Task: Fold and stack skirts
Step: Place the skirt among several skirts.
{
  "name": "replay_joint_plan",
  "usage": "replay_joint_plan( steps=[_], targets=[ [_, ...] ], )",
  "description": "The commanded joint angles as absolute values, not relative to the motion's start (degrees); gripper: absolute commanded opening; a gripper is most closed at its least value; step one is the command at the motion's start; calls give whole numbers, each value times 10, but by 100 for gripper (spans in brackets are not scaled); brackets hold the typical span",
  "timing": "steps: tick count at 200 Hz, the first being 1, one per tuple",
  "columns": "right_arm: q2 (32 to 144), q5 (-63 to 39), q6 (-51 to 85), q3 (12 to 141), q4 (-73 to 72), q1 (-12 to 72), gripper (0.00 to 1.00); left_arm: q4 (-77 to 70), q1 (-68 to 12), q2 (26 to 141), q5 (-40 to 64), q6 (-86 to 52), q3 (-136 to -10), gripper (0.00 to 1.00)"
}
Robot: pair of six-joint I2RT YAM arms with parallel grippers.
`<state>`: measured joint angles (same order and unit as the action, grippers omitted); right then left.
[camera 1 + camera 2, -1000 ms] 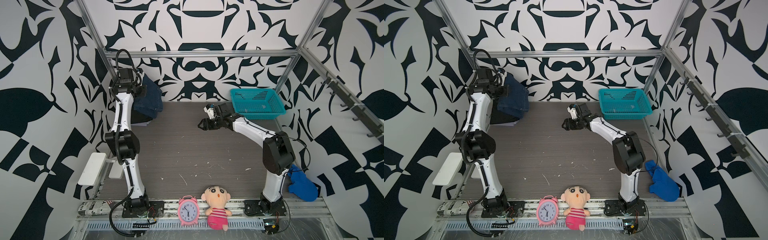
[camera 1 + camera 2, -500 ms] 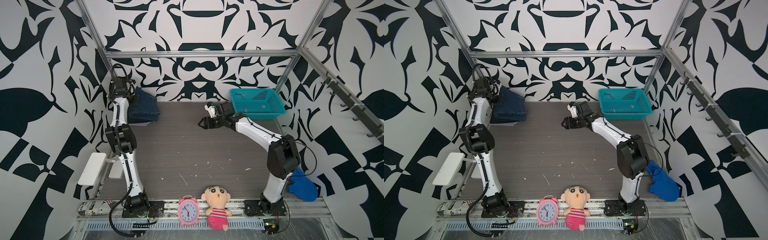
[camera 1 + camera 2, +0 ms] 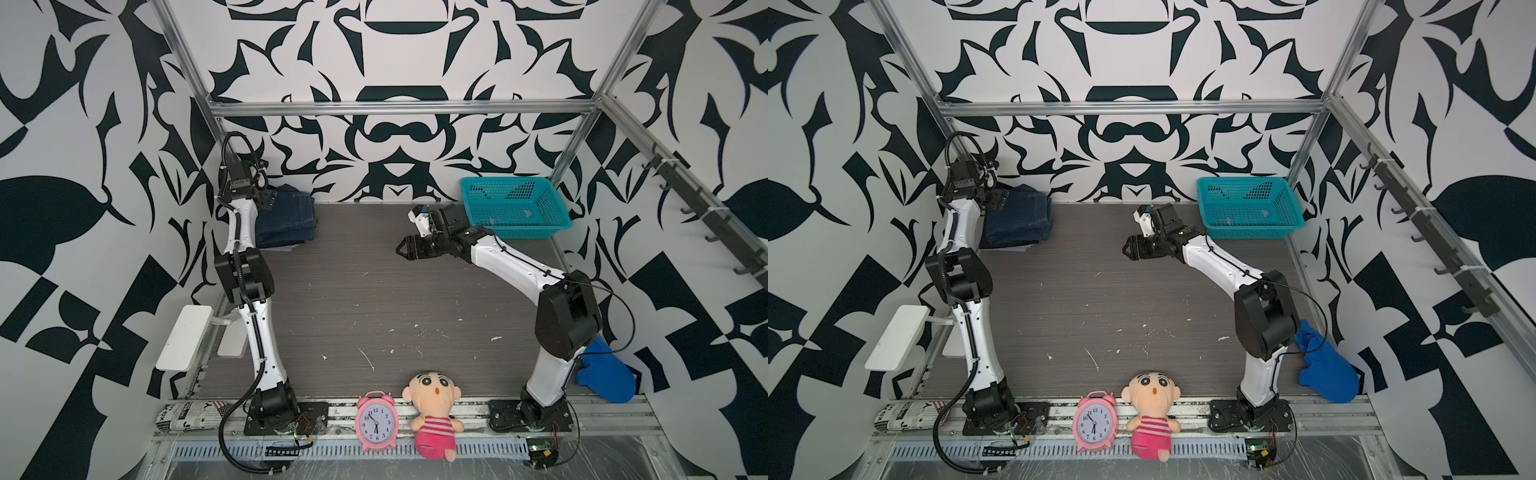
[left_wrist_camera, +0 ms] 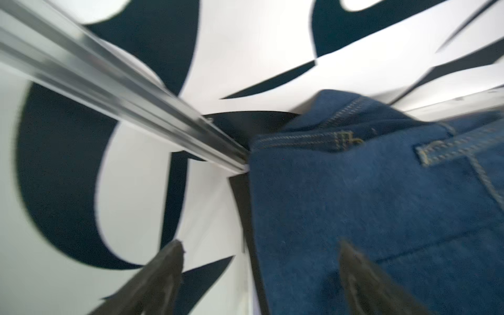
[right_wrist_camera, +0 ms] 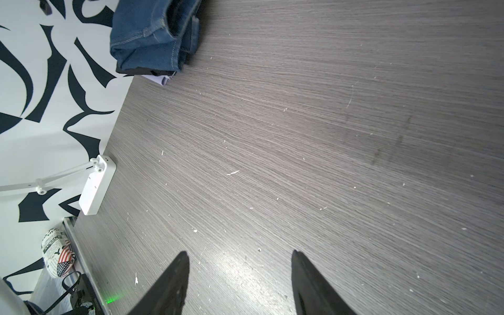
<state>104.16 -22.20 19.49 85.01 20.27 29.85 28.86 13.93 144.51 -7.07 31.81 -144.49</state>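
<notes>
Three folded skirts in one stack, well apart from teal basket [image 3: 515,227] across table [image 3: 374,291] | denim skirt [image 3: 286,224] on top, black skirt [image 5: 136,72] beneath, lavender skirt [image 5: 159,79] lowest | left gripper [image 4: 260,245] jaws spread wide, nothing held, over stack edge farthest from basket | right gripper [image 5: 240,256] jaws apart, empty, near basket on its stack-facing side

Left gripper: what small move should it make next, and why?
Probably lift the left gripper straight up, away from the denim skirt. Its jaws stand open and hold nothing, and that skirt lies folded on top of the black skirt and the lavender skirt, so the stacking looks done.
</notes>
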Motion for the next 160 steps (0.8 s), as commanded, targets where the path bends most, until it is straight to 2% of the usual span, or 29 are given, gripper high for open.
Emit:
replay_joint_plan(
  steps=[1,39,67,85,102,127,160],
  targets=[
    [1017,-219,190,860,207,303,64,206,130,1421,-147,336,-1430,95],
    [1018,-216,187,865,200,309,64,209,112,1341,-151,291,-1413,95],
    [1015,-196,178,856,179,309,64,162,69,1209,-110,239,-1273,97],
    [1002,-177,167,839,161,309,69,107,34,1119,-101,204,-1154,98],
    [978,-146,155,816,136,309,80,79,2,1047,-104,171,-1062,99],
    [924,-37,120,770,98,308,92,20,-37,923,-117,93,-887,99],
    [783,169,34,553,-113,307,98,-152,-65,750,-146,-10,-569,99]
  ],
)
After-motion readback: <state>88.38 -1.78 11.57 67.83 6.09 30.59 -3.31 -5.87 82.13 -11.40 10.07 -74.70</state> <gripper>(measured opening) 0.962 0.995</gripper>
